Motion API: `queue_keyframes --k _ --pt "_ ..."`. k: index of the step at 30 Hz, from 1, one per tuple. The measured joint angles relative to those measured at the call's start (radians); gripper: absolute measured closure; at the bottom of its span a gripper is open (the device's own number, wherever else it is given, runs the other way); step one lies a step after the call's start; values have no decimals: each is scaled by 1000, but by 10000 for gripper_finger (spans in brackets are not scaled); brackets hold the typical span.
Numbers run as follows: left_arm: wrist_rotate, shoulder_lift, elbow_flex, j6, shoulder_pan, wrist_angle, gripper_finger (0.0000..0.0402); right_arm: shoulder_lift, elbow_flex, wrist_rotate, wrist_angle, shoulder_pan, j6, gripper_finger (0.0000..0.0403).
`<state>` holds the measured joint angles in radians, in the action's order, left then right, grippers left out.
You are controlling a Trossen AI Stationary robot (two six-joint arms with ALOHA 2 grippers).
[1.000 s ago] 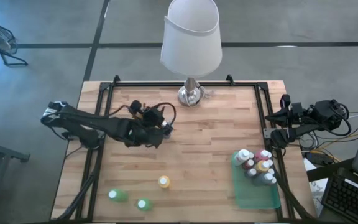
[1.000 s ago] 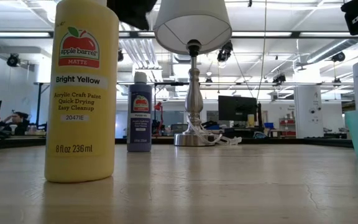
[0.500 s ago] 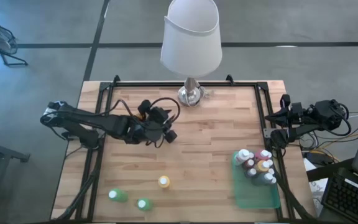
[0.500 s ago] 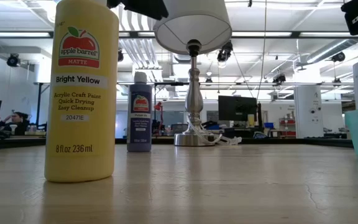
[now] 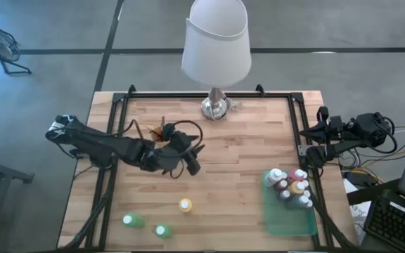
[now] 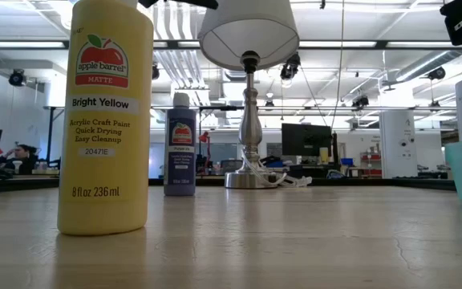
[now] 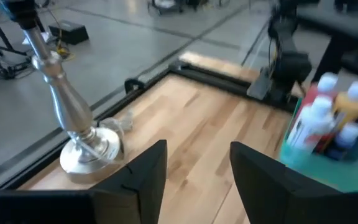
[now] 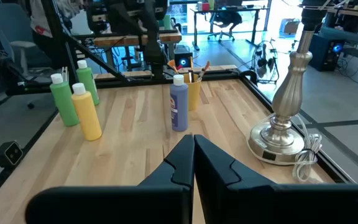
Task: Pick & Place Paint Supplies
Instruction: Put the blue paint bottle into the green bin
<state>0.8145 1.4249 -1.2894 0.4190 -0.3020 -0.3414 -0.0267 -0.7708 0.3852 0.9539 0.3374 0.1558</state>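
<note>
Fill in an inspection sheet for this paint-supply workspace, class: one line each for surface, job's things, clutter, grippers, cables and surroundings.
Surface: wooden table with a black frame along its edges.
Job's things: several paint bottles standing in the green tray; yellow bottle and two green bottles loose near the front edge; purple bottle beside a cup of brushes.
Clutter: lamp at the table's far edge.
Grippers: left gripper raised over the table's middle, open and empty; right gripper shut, parked off the table's right side.
Cables: lamp cord coiled by its base; black loop on the left arm.
Surroundings: concrete floor, lab benches, a keyboard at right.
</note>
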Motion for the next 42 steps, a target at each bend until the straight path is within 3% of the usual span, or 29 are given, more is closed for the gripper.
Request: queue_keyframes --k 8,15,22,32,42 --pt "32 0 42 -23 -86 146 227 0 0 0 0 0 0 394" --pt "147 52 45 2 -162 157 228 0 0 0 0 0 0 394" --pt "170 166 12 7 -186 119 228 0 0 0 0 0 0 394" --pt "230 179 -6 325 -206 -173 228 0 0 0 0 0 0 394" --pt "202 183 60 548 -171 -255 225 0 0 0 0 0 0 394"
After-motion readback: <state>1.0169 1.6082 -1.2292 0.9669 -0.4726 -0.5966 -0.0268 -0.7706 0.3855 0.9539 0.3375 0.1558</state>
